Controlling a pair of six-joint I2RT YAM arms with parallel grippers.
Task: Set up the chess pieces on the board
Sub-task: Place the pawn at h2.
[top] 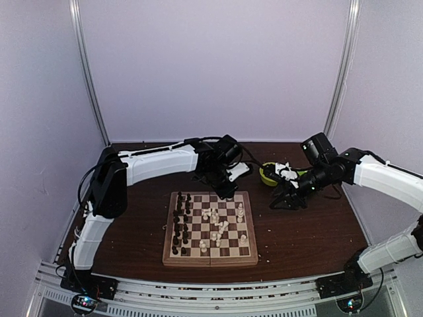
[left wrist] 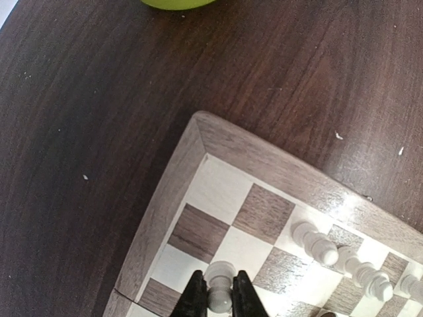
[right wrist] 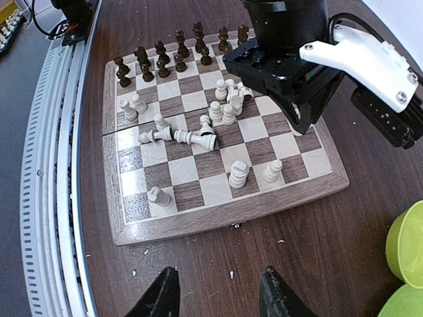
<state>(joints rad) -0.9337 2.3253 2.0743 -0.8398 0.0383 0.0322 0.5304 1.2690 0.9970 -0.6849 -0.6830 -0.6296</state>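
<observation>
Dark table (left wrist: 79, 132) carries the board (left wrist: 170, 193); the left gripper (left wrist: 219, 304) pinches a white piece (left wrist: 219, 271) between its fingers (left wrist: 195, 298), likely light, rigid, slippery: hold its waist. Meanwhile the right gripper (right wrist: 221, 296) gapes empty.

The board (top: 210, 259) lies flat, checkered brown and cream. Dark pieces (top: 177, 231) stand in two files along its left side. White pieces (top: 216, 216) are scattered mid-board, several toppled. A lone white piece (left wrist: 219, 289) stands near a corner, pinched by the left gripper (left wrist: 219, 302).

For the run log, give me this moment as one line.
left fingers shut on white piece near board corner | right fingers open, empty, beside board | dark pieces in two rows | other white pieces scattered, some toppled
</observation>
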